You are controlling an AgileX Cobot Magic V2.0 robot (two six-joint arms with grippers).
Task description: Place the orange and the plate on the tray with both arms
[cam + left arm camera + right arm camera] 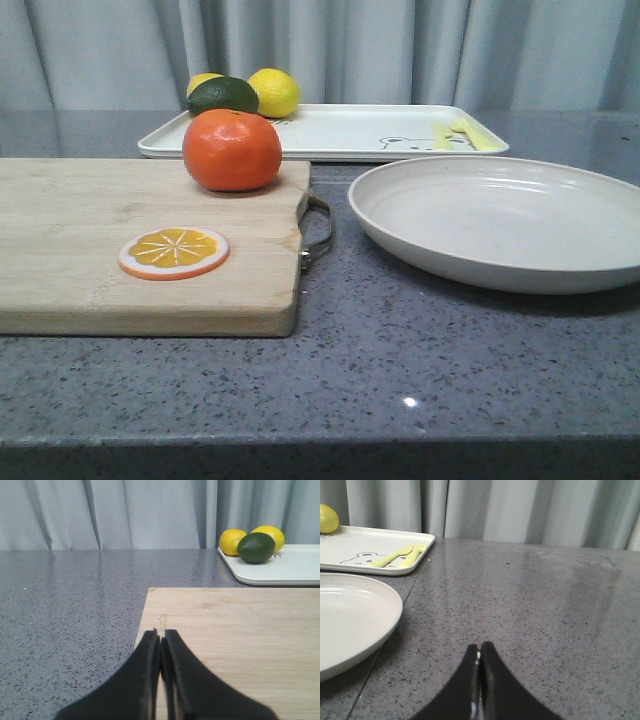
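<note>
The orange (232,149) sits on the far right part of a wooden cutting board (80,240). The beige plate (505,220) rests on the grey table to the right of the board; its rim also shows in the right wrist view (355,620). The white tray (340,130) with the bear drawing lies behind both, and shows in the left wrist view (290,567) and the right wrist view (370,547). My left gripper (161,637) is shut and empty over the board's near left edge. My right gripper (479,650) is shut and empty, over bare table right of the plate. Neither gripper shows in the front view.
Two yellow lemons (274,92) and a dark green fruit (222,95) sit at the tray's left end. A flat orange slice (173,252) lies on the board. A metal handle (318,232) sticks out of the board toward the plate. A grey curtain hangs behind the table.
</note>
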